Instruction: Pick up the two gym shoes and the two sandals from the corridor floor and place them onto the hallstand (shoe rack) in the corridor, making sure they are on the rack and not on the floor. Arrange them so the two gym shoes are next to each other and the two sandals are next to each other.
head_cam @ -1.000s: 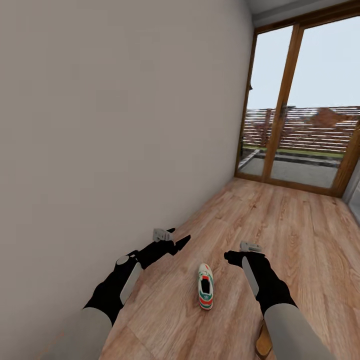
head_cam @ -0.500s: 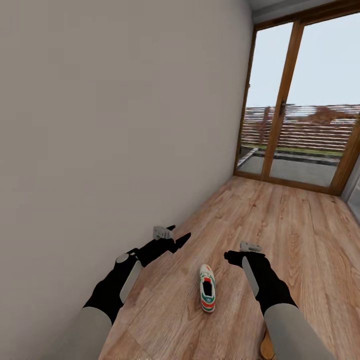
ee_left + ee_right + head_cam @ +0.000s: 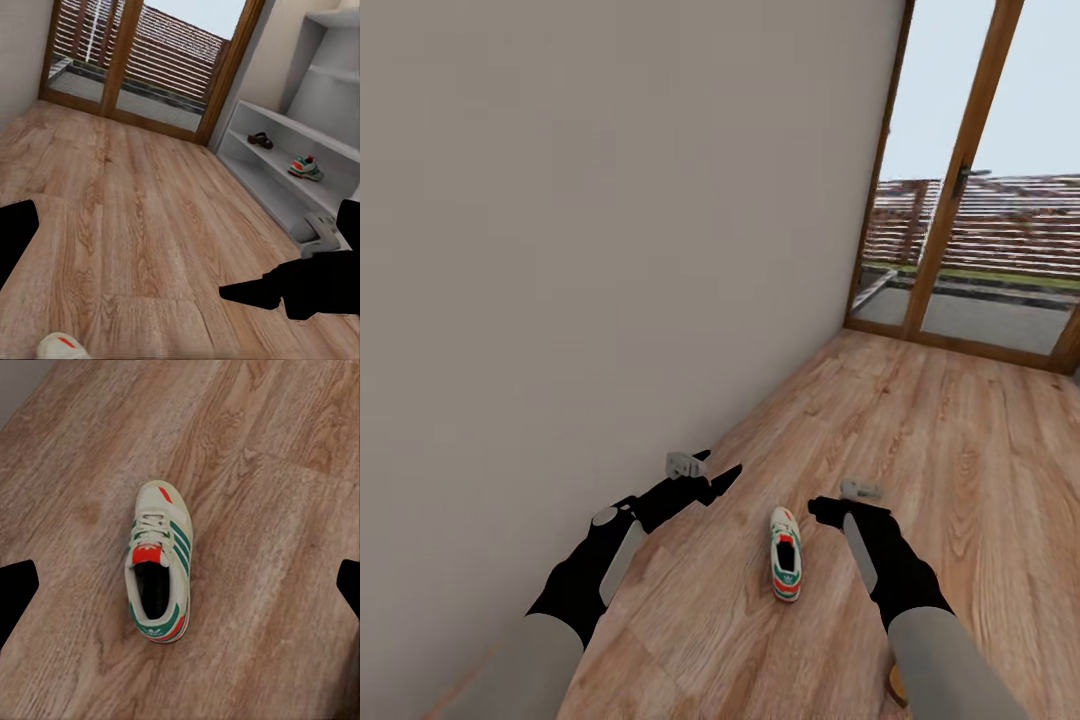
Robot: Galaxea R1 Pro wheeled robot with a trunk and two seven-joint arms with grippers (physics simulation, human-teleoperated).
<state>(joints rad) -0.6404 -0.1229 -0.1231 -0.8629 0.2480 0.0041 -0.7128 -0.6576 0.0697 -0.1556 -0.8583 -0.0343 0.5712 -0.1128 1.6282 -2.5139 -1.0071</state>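
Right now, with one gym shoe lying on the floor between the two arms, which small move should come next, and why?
Probably lower the right claw onto the gym shoe. The shoe lies upright on the corridor floor, untouched, centred between that claw's open fingers. On the hallstand, one gym shoe and one sandal already sit.

One gym shoe (image 3: 785, 553) lies on the corridor floor (image 3: 960, 440), between the left tool (image 3: 712, 478) at its 10 o'clock and the right tool (image 3: 830, 508) at its 2 o'clock, touching neither. A wall (image 3: 610, 230) runs along 9 o'clock; a glazed door (image 3: 980, 200) stands ahead at 1 o'clock. In the left wrist view, the hallstand (image 3: 300, 161) carries what seems a sandal (image 3: 260, 139) on one shelf, with a second gym shoe (image 3: 306, 168) beside it.
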